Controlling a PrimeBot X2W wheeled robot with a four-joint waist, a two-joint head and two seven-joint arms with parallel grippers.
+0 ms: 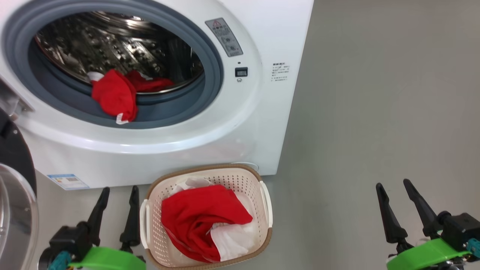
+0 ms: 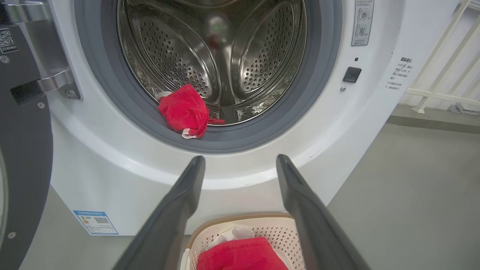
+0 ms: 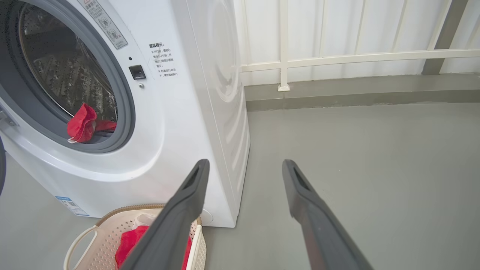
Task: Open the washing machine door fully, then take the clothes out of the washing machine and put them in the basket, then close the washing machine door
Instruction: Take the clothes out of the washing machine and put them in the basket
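Clothes (image 1: 198,217), red and white, heaped in the basket (image 1: 240,174) on the grey floor (image 1: 375,112), just before the foot of the washing machine (image 1: 262,123). One more red garment (image 1: 114,95) draped over the grey rubber ring (image 1: 214,71) at the machine's mouth. Washing machine door (image 1: 17,150) swung wide at far left. Left pincer (image 1: 120,188) released and empty, just beside the basket; right pincer (image 1: 393,183) likewise spread, empty, well apart above bare floor, long dark fingers (image 1: 99,210) of both aimed forward.
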